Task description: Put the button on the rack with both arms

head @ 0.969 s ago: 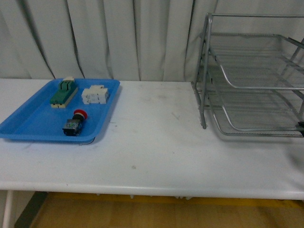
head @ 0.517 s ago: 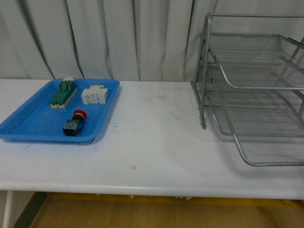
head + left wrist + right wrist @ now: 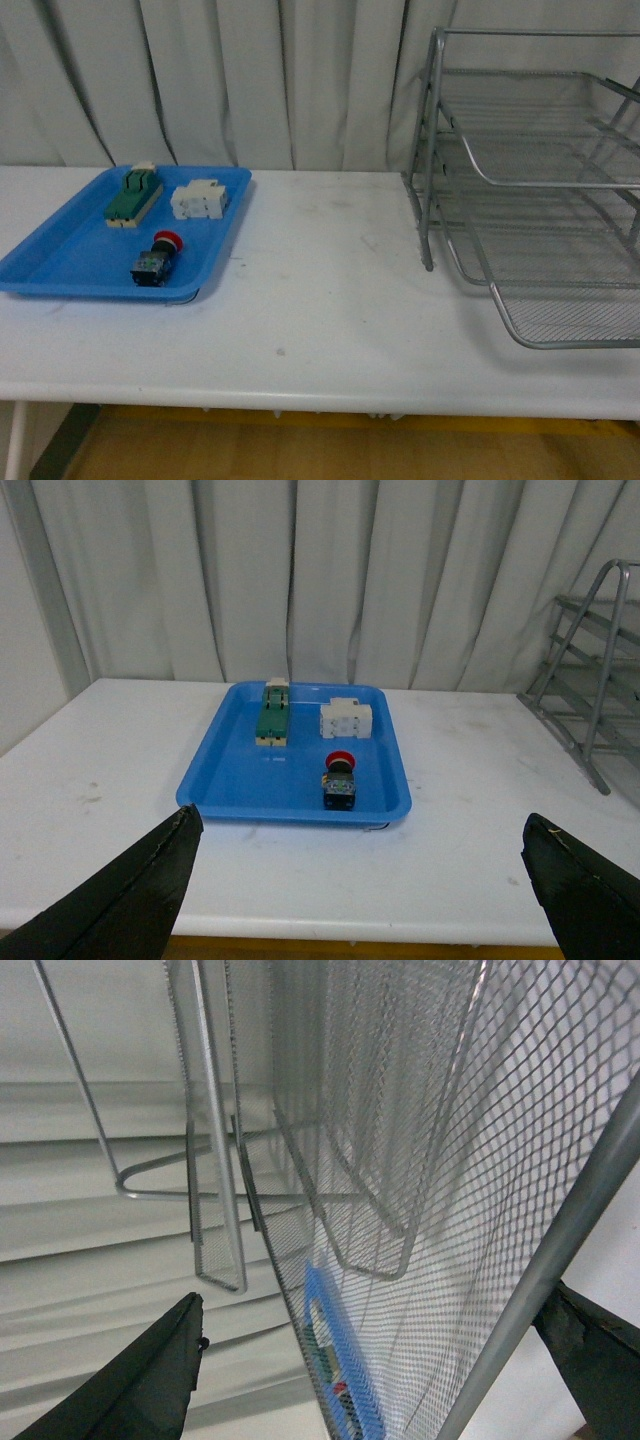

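The button (image 3: 160,256), a red cap on a black body, lies on its side in the blue tray (image 3: 70,252) at the table's left. The left wrist view shows the button (image 3: 339,780) ahead of my open left gripper (image 3: 360,822), which hangs near the table's front edge with nothing between its fingers. The silver rack (image 3: 432,150) stands at the right, its lowest mesh shelf (image 3: 560,344) slid out forward. My right gripper (image 3: 370,1310) is open close against the rack's mesh (image 3: 420,1160). A frame tube (image 3: 560,1250) runs by one finger. Neither arm shows in the front view.
Beside the button in the tray lie a green-topped beige block (image 3: 134,195) and a white block (image 3: 200,199). The white table (image 3: 330,300) stretches between tray and rack. Grey curtains hang behind. Through the mesh the blue tray (image 3: 335,1345) shows faintly.
One second ago the rack's lowest shelf was pushed in, with a black tip at the right edge. It has since slid out forward and the tip has left the front view.
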